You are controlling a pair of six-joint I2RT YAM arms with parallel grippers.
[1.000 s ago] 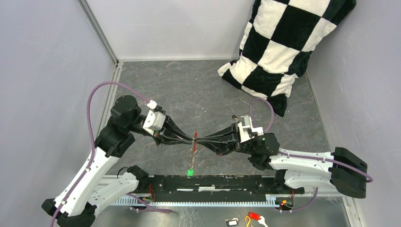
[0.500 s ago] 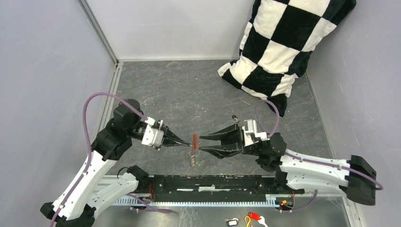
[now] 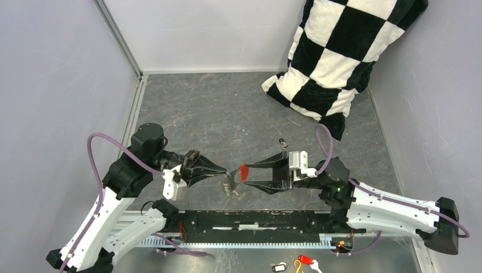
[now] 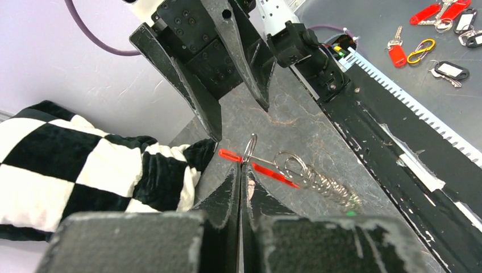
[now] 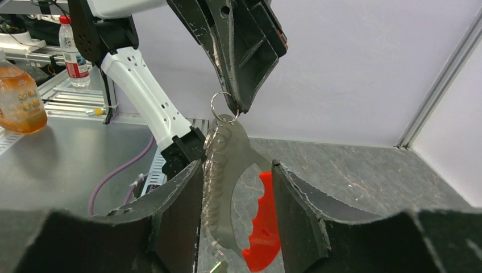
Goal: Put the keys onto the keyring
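The keyring [image 3: 229,183] is between the left fingers [image 3: 211,169] and right fingers [image 3: 266,164], toward the desk's [image 3: 221,108] near edge. A pillow [image 3: 341,51] occupies its far right corner.

Open grey worktop [image 3: 227,108] farther out, up to the back wall [image 3: 216,34]. Blocked far right by checkered pillow [image 3: 341,51]. Scant room between left jaws and right jaws: filled by hanging keyring [image 3: 229,183] with red grip [image 3: 244,172]. Near side barred by black rail [image 3: 256,219].
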